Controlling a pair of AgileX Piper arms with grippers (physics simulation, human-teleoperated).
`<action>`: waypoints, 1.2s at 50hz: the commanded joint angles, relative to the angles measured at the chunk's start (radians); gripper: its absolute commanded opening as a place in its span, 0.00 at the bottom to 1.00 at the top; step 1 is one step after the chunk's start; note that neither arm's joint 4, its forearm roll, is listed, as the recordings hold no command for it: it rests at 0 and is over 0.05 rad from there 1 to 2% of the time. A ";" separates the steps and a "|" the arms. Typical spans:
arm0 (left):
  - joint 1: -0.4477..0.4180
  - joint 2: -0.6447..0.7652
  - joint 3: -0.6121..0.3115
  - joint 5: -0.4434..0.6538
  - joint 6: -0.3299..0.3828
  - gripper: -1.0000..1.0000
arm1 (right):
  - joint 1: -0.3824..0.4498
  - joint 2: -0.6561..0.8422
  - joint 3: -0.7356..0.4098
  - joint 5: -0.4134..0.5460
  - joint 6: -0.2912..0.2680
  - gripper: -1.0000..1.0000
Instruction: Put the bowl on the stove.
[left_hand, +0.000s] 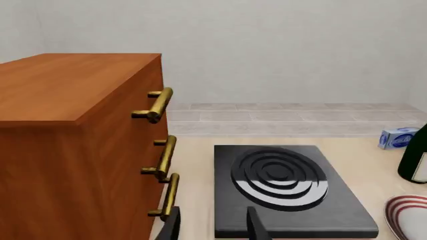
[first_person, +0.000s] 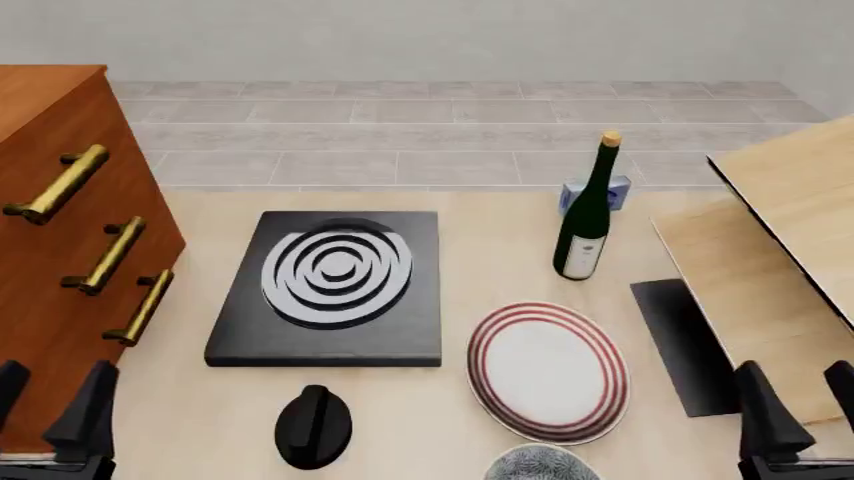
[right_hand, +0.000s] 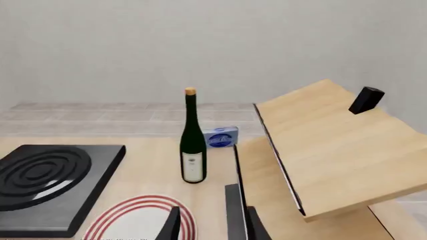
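Front view: stove (first_person: 330, 290) lies flat on the tabletop (first_person: 494, 240), center-left of frame, grey burner rings up, nothing on it. Bowl (first_person: 539, 464) sits at the bottom edge, a bit right of center, partly cut off by the frame; just below the plate (first_person: 547, 370), whether touching can't tell. Bowl is well apart from the stove, diagonally down-right of it.

Black knob (first_person: 314, 426) stands just below the stove's near edge, lower center-left. Wine bottle (first_person: 586, 215) upright, upper right of center, w/ a small blue box (first_person: 595, 193) right behind it. Wooden cabinet (first_person: 54, 260) w/ brass handles fills the left side. Tilted wooden boards (first_person: 787, 230) on the right, a black pad (first_person: 687, 340) next to them.

Left gripper (first_person: 54, 420) at bottom-left corner, fingers spread apart, holding nothing. Right gripper (first_person: 794, 415) at bottom-right corner, fingers likewise parted, empty. Both are well apart from the bowl.

Left wrist view: stove (left_hand: 290, 187) ahead of the finger tips, cabinet (left_hand: 80, 145) beside it, plate rim (left_hand: 407, 215) at the frame's lower right. Right wrist view: bottle (right_hand: 193, 142) mid-frame, stove (right_hand: 53, 180) at left, plate (right_hand: 140, 220) near the bottom, boards (right_hand: 333, 150) at right.
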 joint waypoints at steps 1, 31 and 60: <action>0.000 0.005 -0.003 -0.001 0.000 1.00 | 0.021 0.003 -0.003 0.010 -0.030 1.00; 0.000 0.005 -0.003 -0.001 0.000 1.00 | 0.196 0.108 -0.188 0.223 -0.069 1.00; 0.000 0.005 -0.003 -0.001 0.000 1.00 | 0.382 0.170 -0.234 0.462 -0.063 1.00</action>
